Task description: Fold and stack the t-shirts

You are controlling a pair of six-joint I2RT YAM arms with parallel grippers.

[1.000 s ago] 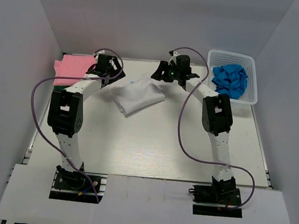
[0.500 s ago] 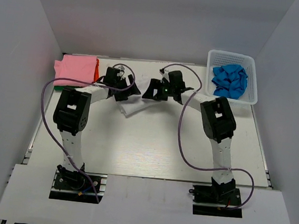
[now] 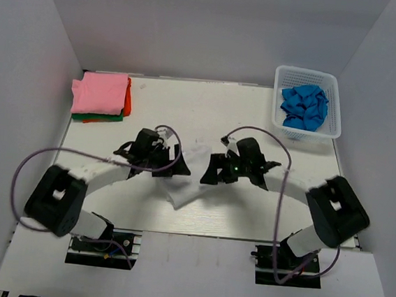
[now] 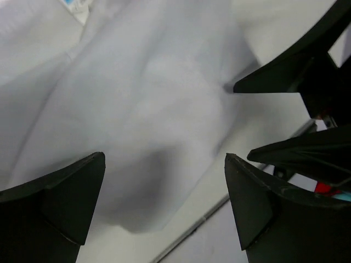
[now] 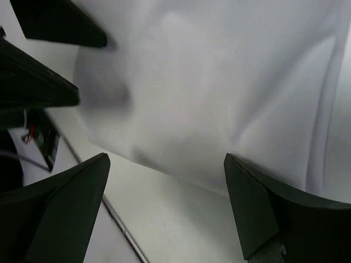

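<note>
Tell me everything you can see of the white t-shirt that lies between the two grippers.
The white t-shirt is plain, soft-looking cloth, folded into a rumpled bundle with shallow creases, one corner pointing toward the arm bases. It lies on the table, near its front middle. A small label with blue print shows at one edge. The left gripper and right gripper, both open, hang over its two sides; whether they touch it I cannot tell.

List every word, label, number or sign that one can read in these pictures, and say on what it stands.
No text is readable in any view.
white t-shirt: a small blue and white tag shows at the top edge of the left wrist view; too blurred and cut off to read.
mesh basket: no print visible.
</note>
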